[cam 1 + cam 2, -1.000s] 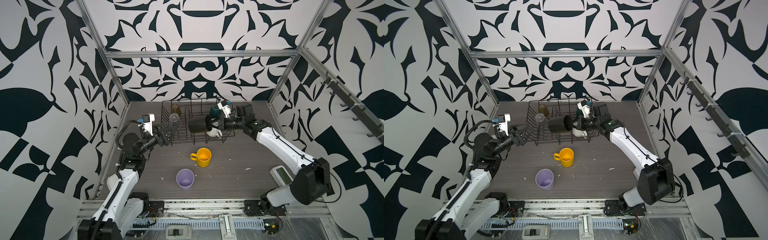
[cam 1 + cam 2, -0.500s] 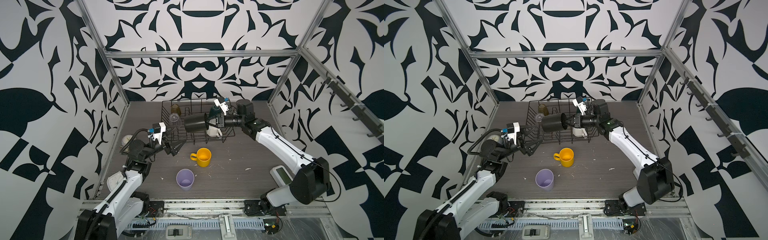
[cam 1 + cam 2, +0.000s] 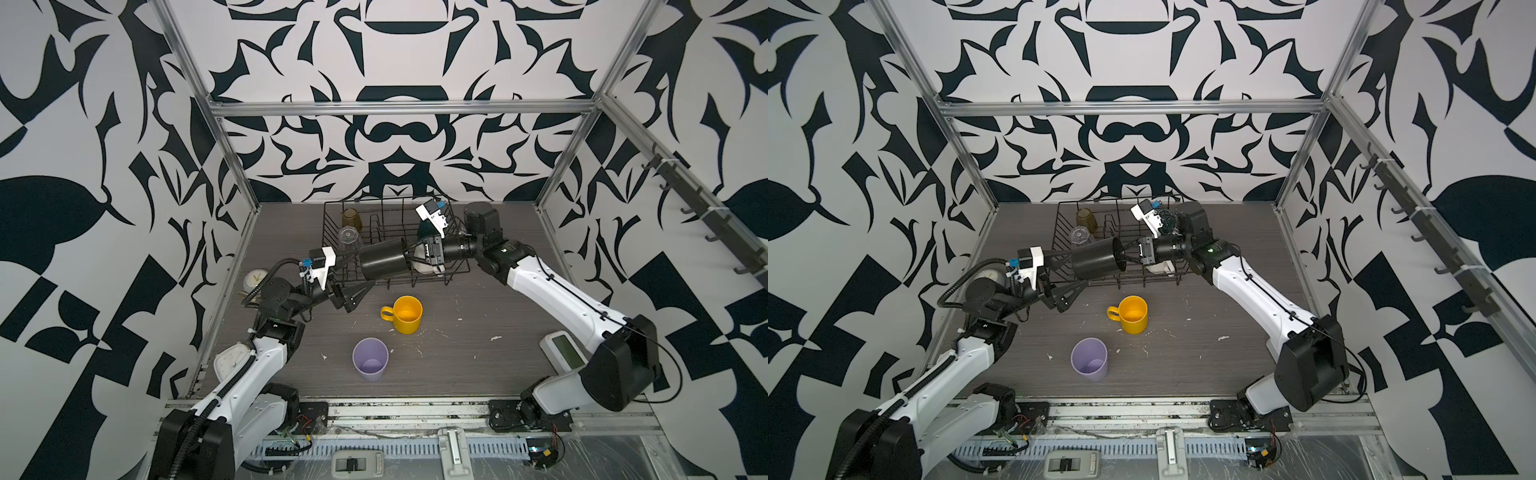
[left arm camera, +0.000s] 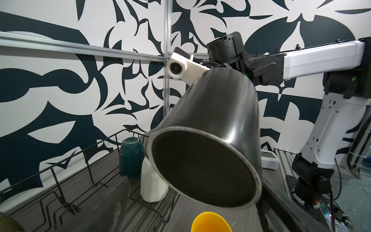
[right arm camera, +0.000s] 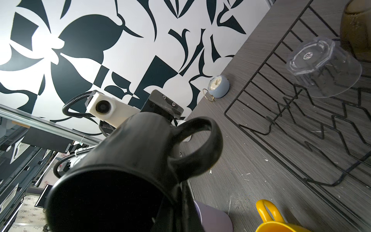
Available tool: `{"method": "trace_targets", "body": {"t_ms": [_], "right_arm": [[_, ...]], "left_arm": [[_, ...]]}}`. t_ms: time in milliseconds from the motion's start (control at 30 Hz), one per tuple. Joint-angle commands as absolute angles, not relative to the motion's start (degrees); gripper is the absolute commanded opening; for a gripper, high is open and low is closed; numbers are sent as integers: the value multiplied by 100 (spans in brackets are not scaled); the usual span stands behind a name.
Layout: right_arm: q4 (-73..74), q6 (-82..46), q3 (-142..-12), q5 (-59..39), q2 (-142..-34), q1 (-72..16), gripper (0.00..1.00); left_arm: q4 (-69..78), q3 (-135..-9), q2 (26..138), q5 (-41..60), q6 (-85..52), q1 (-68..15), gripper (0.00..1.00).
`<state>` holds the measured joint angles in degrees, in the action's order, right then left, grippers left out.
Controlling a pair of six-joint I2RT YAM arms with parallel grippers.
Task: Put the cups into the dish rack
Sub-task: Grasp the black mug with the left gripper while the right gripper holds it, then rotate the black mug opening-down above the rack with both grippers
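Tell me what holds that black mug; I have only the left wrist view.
Observer: The right gripper is shut on the black mug's rim, holding it sideways over the dish rack's front.
Operator: List the cups not racked.
Observer: Your yellow mug, plus a lilac tumbler standing upright, apart from it.
Operator: Check the rack's other end.
Observer: A clear tumbler sits upside down there, an amber tumbler behind it.

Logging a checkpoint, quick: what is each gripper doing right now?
Left gripper: open, holding nothing.
Right gripper: shut on the black mug, gripped at its rim.
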<state>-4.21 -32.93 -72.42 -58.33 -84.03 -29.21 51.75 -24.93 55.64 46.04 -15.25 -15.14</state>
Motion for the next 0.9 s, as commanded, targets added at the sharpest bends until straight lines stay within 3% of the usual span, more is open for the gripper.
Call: {"method": "trace_targets", "body": {"t_ms": [0,867], "right_arm": [[24,-3199,-7471,-6353,-8070,-3078,0],[581,-3546,-7638,-6429,-8684,-3613,0]], "left_arm": [[5465,-2567,5599,4694,-1444,-1518,99],[6082,-2649,5838,5133,-1796,-1520,100]]}}
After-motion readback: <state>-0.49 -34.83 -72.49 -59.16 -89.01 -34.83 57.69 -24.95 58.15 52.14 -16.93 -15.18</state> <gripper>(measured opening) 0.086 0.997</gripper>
